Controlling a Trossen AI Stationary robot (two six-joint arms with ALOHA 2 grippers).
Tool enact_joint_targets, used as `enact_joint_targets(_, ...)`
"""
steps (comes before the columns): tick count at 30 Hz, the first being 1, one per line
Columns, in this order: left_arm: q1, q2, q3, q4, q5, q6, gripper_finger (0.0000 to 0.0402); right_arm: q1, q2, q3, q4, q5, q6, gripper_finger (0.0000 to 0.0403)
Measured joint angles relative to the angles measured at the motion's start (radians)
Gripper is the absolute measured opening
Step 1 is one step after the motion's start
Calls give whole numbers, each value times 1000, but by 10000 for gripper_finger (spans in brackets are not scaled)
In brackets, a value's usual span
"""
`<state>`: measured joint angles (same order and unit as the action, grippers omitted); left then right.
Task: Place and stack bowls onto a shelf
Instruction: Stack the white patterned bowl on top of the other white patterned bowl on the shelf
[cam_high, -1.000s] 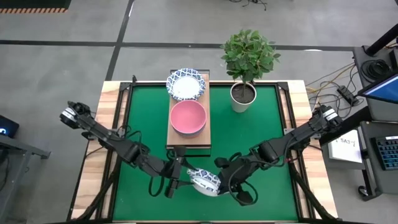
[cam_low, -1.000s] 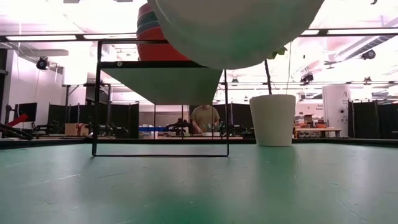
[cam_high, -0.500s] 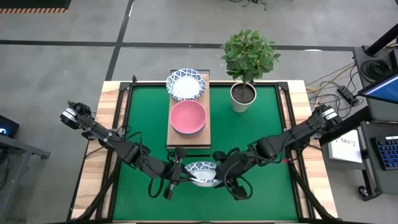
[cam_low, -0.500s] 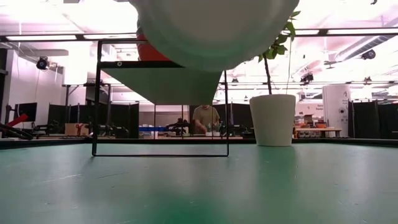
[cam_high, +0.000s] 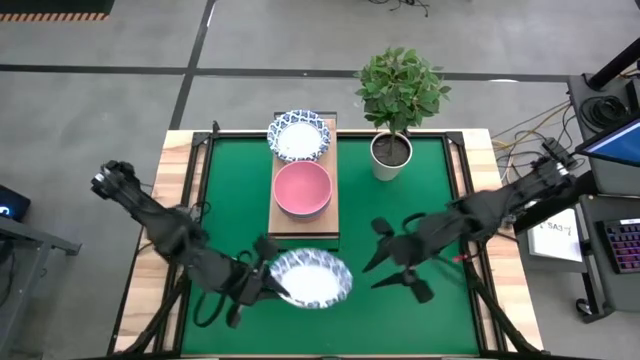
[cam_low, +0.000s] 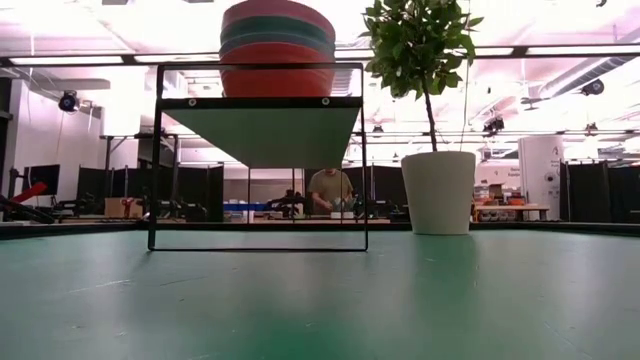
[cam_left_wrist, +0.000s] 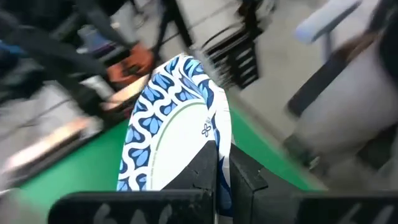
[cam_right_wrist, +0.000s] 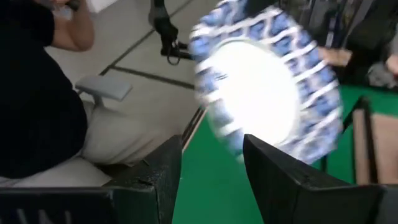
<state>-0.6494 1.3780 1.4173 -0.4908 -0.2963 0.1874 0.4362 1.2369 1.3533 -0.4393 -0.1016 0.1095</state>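
My left gripper is shut on a white bowl with a blue patterned rim, above the green mat's near middle. The same bowl fills the left wrist view and appears blurred in the right wrist view. My right gripper stands open to the bowl's right, apart from it. The light-wood shelf carries a stack of plain bowls with a pink one on top, and another blue-rimmed bowl at its far end. In the low view no bowls but the stack show. My left gripper pinches the bowl's rim between its two fingers, on the bowl's left side. The fingers come roughly level from the table's left. The bowl is lifted clear of the mat, its opening facing up.
A white pot with a leafy plant stands on the mat right of the shelf's far end. The shelf's dark frame stands on the green mat. A person sits in the room beyond.
My left gripper has shut on the bowl's rim. My right gripper has opened, let go of the bowl and drawn back toward the table's right edge. The bowl has turned from tilted to opening-up and has risen out of the low view.
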Motion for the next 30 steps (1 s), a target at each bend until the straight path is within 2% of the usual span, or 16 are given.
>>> enact_joint_targets(5, 1, 29, 298, -397, -275, 98, 0, 4, -79, -44, -4, 1, -83, 162)
enact_joint_targets(8, 37, 36, 429, -560, -447, 143, 0, 4, -98, -79, 4, 0, -126, 162)
enact_joint_targets(11, 128, 28, 503, -645, -498, 182, 0, 4, -104, -119, 11, 0, -163, 162)
enact_joint_targets(13, 225, 14, 517, -670, -475, 212, 0, 4, -103, -148, 12, 0, -184, 162)
enact_joint_targets(16, 416, -10, 489, -649, -375, 270, 0, 4, -101, -202, 55, -1, -217, 162)
enact_joint_targets(22, 841, -51, 309, -502, 9, 356, 0, 4, -136, -304, 150, -2, -257, 162)
enact_joint_targets(23, 897, -57, 272, -466, 48, 376, 0, 4, -148, -320, 167, -3, -257, 162)
enact_joint_targets(27, 1036, -71, 140, -324, 105, 444, 0, 4, -202, -384, 220, -2, -251, 162)
enact_joint_targets(30, 1071, -66, 77, -259, 173, 481, 0, 4, -250, -431, 255, -2, -251, 162)
